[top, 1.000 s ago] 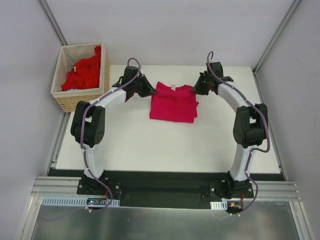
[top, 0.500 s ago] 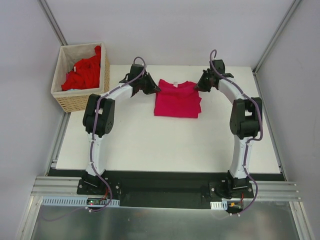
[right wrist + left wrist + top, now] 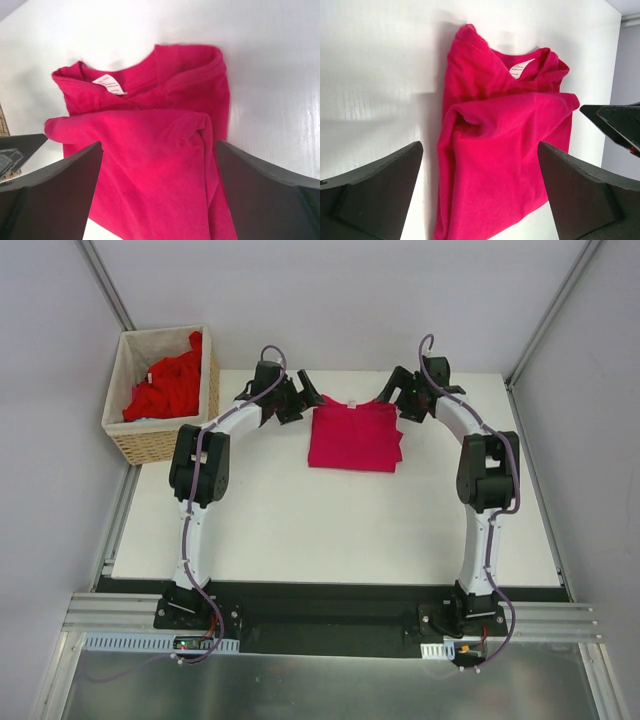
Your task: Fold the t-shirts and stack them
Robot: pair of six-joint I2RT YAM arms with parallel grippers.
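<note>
The white table (image 3: 330, 530) carries a folded magenta shirt (image 3: 355, 435) at its far middle, collar toward the back edge. A wicker basket (image 3: 150, 445) stands off the table's far-left corner, with red shirts (image 3: 165, 388) heaped inside. The left end effector (image 3: 480, 145) and right end effector (image 3: 159, 144) flank the shirt's collar end, both released, fingers spread wide and gripping nothing. A white label (image 3: 110, 84) shows inside the collar.

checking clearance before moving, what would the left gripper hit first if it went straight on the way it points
Most likely the folded magenta t-shirt: the open left gripper points at it, cloth framed between its jaws. Its height above the table is unclear.
</note>
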